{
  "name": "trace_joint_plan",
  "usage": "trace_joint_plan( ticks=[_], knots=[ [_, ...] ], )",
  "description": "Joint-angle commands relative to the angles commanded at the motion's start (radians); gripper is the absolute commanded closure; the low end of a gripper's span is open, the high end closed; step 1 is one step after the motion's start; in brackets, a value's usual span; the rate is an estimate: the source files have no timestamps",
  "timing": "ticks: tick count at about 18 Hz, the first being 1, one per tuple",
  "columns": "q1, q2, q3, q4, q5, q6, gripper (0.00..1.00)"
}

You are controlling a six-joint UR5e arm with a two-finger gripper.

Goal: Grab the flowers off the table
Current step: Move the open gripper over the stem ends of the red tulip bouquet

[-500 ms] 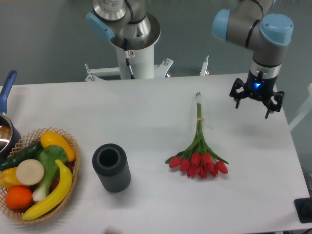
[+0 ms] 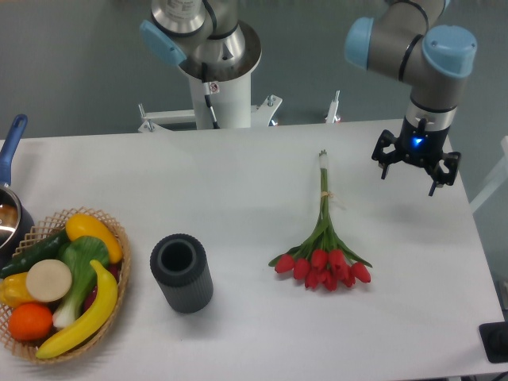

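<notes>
Barely moved since half a second ago: end effector [image 2: 416, 169], now hanging above the right rear part of the bench [image 2: 238, 182], fingers spread apart, nothing held. Flowers [image 2: 323, 242]: unmoved, lying flat on the bench right of centre; red heads fanned toward the front edge, tied green stems running straight back to pale ends; apart from the end effector, which sits to their right and farther back. Dark ribbed cylinder [image 2: 182, 272]: upright, open top, left of the flowers and well apart from them. Wicker basket [image 2: 117, 238]: front left corner, holding a banana, orange, cucumber, yellow pepper and other produce. Pot with blue handle [image 2: 11, 155]: left edge, partly cut off by the frame. Arm base [image 2: 214, 75]: white column behind the rear edge.
</notes>
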Motion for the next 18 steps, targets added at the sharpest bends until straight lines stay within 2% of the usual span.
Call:
trace_joint_plan(
  ticks=[3, 6, 9, 13, 18],
  knots=[
    [-0.003, 0.008, -0.034, 0.005, -0.058, -0.075, 0.00],
    [-0.037, 0.009, -0.066, 0.008, -0.062, -0.149, 0.00],
    [-0.040, 0.005, -0.078, -0.003, -0.058, -0.154, 0.00],
    [-0.064, 0.003, -0.139, -0.005, -0.057, -0.155, 0.00],
    [-0.080, -0.003, -0.178, -0.003, -0.054, -0.155, 0.00]
  ],
)
